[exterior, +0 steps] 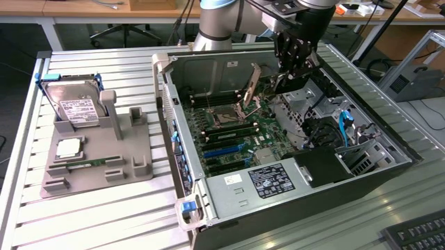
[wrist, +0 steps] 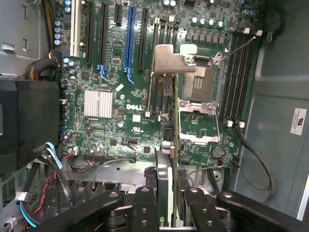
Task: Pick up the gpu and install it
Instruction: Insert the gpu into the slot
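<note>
- The gpu (wrist: 162,176) is seen edge-on in the wrist view: a thin card, dark, with a bright metal strip along one side.
- The gripper (wrist: 170,198) is clamped on the gpu, one finger on each flat face.
- In the exterior view the gripper (exterior: 293,70) holds the gpu (exterior: 291,83) over the far end of the open case (exterior: 389,156), above the board (exterior: 230,125) and not seated.
- Writing: "DELL" is printed in white on the board (wrist: 136,107). The white label (wrist: 298,121) on the case wall and the power supply (exterior: 264,182) sticker are too small to read.
- Below the gpu are the open CPU socket (wrist: 198,87) with its plate raised, a blue slot (wrist: 129,34) well apart from the card, a finned heat sink (wrist: 99,104), and blue cables (wrist: 53,154) at the board's edge.
- On the worktop (exterior: 104,219) beside the case, a grey tray (exterior: 97,172) holds an upright hard drive (exterior: 76,107).
- A keyboard (exterior: 417,237) lies at the corner.
</note>
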{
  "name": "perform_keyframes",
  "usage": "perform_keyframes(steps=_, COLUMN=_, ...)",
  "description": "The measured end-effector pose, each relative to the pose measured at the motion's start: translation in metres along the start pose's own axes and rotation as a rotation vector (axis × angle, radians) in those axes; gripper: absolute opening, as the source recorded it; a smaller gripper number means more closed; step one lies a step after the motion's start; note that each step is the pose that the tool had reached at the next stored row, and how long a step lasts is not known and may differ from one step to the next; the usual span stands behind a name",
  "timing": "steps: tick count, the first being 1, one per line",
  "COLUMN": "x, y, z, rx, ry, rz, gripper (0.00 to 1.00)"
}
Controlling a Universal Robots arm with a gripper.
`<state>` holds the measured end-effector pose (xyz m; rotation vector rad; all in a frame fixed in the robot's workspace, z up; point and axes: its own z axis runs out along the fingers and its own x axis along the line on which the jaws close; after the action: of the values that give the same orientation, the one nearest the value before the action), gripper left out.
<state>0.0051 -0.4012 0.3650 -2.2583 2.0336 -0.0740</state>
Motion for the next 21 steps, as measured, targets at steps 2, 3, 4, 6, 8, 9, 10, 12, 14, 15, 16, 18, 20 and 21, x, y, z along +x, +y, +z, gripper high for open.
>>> perform_keyframes(steps=2, x=0.0, y=0.0003, z=0.0005, rx=0.0, ry=0.0, rz=0.0, gripper=0.27)
perform_keyframes(steps=3, x=0.0001, y=0.0006, z=0.001, rx=0.0, ry=-0.0001, rz=-0.001, gripper=0.27)
perform_keyframes(steps=4, x=0.0002, y=0.001, z=0.0018, rx=-0.0001, ry=-0.0001, rz=-0.001, gripper=0.27)
perform_keyframes(steps=6, x=0.0003, y=0.0015, z=0.0025, rx=-0.0001, ry=-0.0002, rz=-0.002, gripper=0.27)
perform_keyframes(steps=8, x=0.0003, y=0.0018, z=0.003, rx=-0.0001, ry=-0.0002, rz=-0.002, gripper=0.27)
perform_keyframes(steps=9, x=0.0004, y=0.002, z=0.0033, rx=-0.0001, ry=-0.0002, rz=-0.002, gripper=0.27)
perform_keyframes(steps=10, x=0.0004, y=0.0021, z=0.0035, rx=-0.0001, ry=-0.0002, rz=-0.002, gripper=0.27)
perform_keyframes(steps=12, x=0.0005, y=0.0024, z=0.0039, rx=-0.0001, ry=-0.0002, rz=-0.002, gripper=0.27)
perform_keyframes(steps=14, x=0.0006, y=0.0029, z=0.0046, rx=-0.0001, ry=-0.0003, rz=-0.003, gripper=0.27)
perform_keyframes(steps=15, x=0.0007, y=0.0031, z=0.0049, rx=-0.0001, ry=-0.0003, rz=-0.003, gripper=0.27)
perform_keyframes(steps=16, x=0.0007, y=0.0033, z=0.0052, rx=-0.0001, ry=-0.0004, rz=-0.003, gripper=0.27)
perform_keyframes(steps=18, x=0.0008, y=0.0035, z=0.0056, rx=-0.0001, ry=-0.0003, rz=-0.003, gripper=0.27)
perform_keyframes(steps=20, x=0.0008, y=0.0037, z=0.0061, rx=-0.0001, ry=-0.0004, rz=-0.004, gripper=0.27)
perform_keyframes(steps=21, x=0.0008, y=0.0039, z=0.0063, rx=-0.0001, ry=-0.0004, rz=-0.004, gripper=0.27)
